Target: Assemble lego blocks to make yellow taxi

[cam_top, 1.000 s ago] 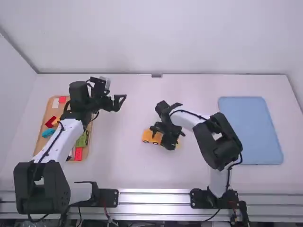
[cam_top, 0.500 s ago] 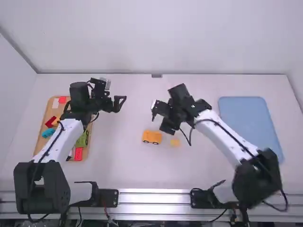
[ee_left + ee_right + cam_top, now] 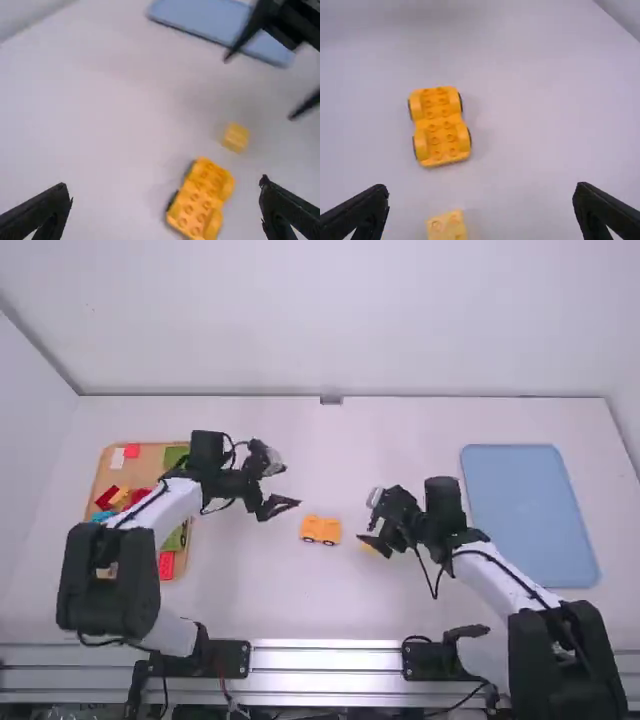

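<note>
My left gripper [image 3: 279,507] is left of the orange-yellow wheeled car base [image 3: 321,530], held over the table. My right gripper [image 3: 374,536] hovers well above the table, near the small yellow block [image 3: 368,549], to the right of the base. In the left wrist view, my left gripper [image 3: 167,197] has its fingers wide apart, with the studded base [image 3: 199,201] between and beyond them; the small block [image 3: 235,137] lies farther off. In the right wrist view, my right gripper [image 3: 480,197] is open and empty, the base [image 3: 440,126] lies ahead and the light yellow block [image 3: 447,226] nearer.
A wooden tray [image 3: 103,472] with several coloured blocks stands at the left, partly under the left arm. A flat blue tray [image 3: 530,515] lies at the right. Behind the table rises a white wall.
The right gripper has left the car base and small block, swung up and away, then come down near the block. My left gripper has moved right and nearer the camera, towards the base.
</note>
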{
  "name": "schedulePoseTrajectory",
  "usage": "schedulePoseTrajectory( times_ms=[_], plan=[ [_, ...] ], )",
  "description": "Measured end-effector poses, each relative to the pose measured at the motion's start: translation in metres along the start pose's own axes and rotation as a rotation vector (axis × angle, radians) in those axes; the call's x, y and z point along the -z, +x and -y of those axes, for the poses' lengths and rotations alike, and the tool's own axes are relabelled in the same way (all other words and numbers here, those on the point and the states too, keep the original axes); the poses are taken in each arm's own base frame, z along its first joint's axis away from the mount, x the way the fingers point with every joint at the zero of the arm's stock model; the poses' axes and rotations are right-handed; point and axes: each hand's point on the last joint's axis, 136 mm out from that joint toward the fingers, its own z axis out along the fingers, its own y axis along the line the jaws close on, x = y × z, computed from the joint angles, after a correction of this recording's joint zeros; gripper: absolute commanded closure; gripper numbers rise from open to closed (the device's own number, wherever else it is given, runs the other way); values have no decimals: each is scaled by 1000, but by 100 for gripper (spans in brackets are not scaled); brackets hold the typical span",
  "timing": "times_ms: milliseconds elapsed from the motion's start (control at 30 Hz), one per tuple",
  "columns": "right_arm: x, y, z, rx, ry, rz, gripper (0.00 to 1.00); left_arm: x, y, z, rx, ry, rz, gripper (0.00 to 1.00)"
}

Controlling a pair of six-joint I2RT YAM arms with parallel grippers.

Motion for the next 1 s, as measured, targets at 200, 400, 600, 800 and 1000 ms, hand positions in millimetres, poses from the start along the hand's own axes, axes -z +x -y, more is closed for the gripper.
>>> schedulePoseTrajectory(
  times_ms=[200, 400, 600, 800, 1000],
  plan=[
    [-3, 39, -3, -60, -119, 73, 1, -21, 25, 28, -169, 169, 39, 1],
    [-20, 73, -12, -50, -183, 109, 12, -34, 31, 39, -249, 231, 65, 1],
    [-27, 91, -20, -24, -207, 85, 19, -43, 30, 49, -290, 262, 52, 1],
    [-35, 105, -26, -16, -225, 32, 26, -52, 35, 55, -302, 272, 4, 1],
    [-42, 102, -24, 25, -233, 15, 50, -55, 42, 51, -300, 249, -52, 1]
  ],
)
